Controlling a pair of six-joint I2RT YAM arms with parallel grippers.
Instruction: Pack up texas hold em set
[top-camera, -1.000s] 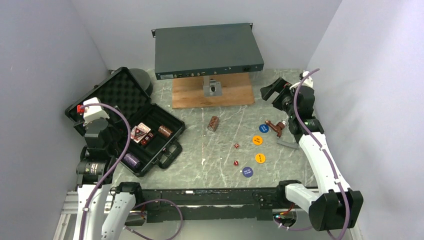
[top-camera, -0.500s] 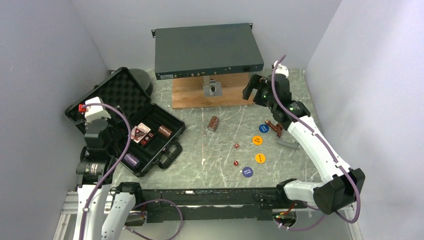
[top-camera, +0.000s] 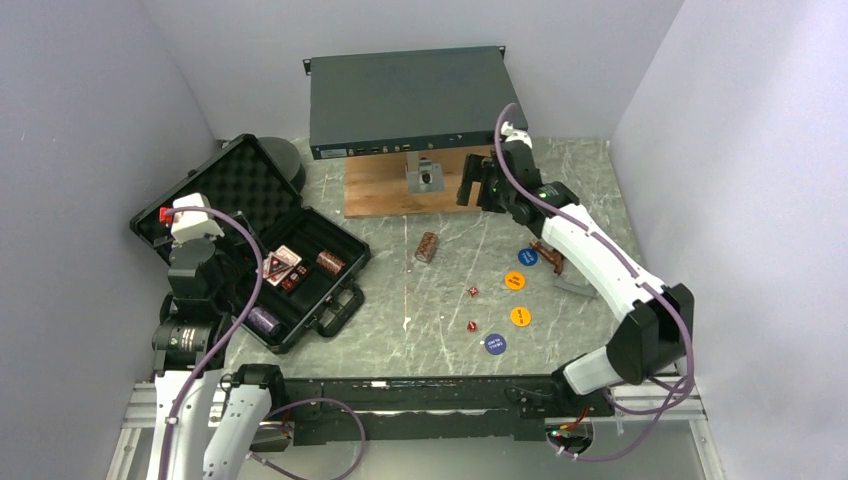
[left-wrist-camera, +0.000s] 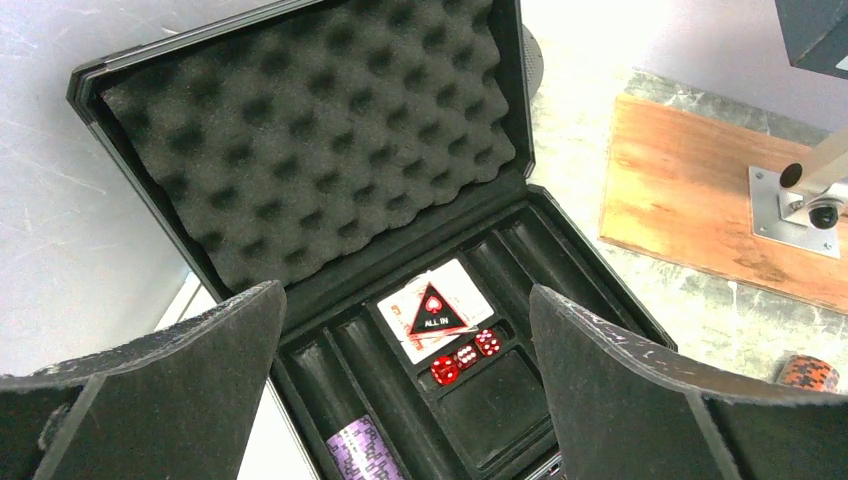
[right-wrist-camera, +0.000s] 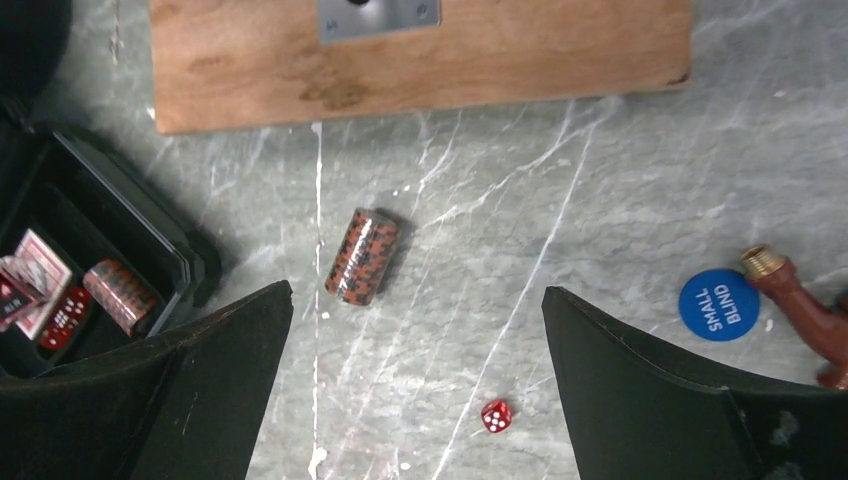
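The black foam-lined case (top-camera: 345, 252) lies open at the left. Its tray holds a red card deck (left-wrist-camera: 436, 308), three red dice (left-wrist-camera: 462, 356), a purple chip roll (left-wrist-camera: 360, 450) and a brown chip roll (top-camera: 331, 262). My left gripper (left-wrist-camera: 405, 300) hovers open over the tray, holding nothing. Another brown roll (right-wrist-camera: 362, 255) lies on the table, with my right gripper (right-wrist-camera: 415, 290) (top-camera: 478, 188) open above it, empty. Two red dice (top-camera: 473, 292), two blue discs (top-camera: 527, 257) and two orange discs (top-camera: 515, 280) lie scattered to the right.
A big grey metal box (top-camera: 412, 100) stands at the back over a wooden board (top-camera: 385, 190) with a metal mount (top-camera: 425, 175). A black round spool (top-camera: 285, 155) sits behind the case lid. A brown pipe-like piece (top-camera: 550, 255) lies at the right.
My right arm has swung left from the back right corner to the board's front edge, above the loose brown roll. The left arm has not moved.
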